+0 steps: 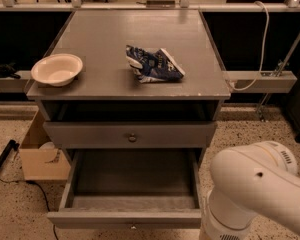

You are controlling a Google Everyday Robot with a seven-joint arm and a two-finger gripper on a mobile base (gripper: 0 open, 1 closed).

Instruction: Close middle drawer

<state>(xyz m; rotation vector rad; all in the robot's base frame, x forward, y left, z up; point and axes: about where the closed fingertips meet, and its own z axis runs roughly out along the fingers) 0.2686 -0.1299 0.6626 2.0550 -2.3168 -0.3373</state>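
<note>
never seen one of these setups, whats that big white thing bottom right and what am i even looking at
The big white shape is a robot's arm. The robot is a rolling machine with one arm that ends in a two-finger pincer. The pincer is outside the picture, so nothing shows it holding anything. There is a single camera view, looking down at the front of a grey cabinet. On its top are a white bowl at the left and a crumpled blue-and-white bag near the middle. The middle drawer is pulled far out and looks empty. A cardboard box stands on the floor beside the cabinet.
</note>
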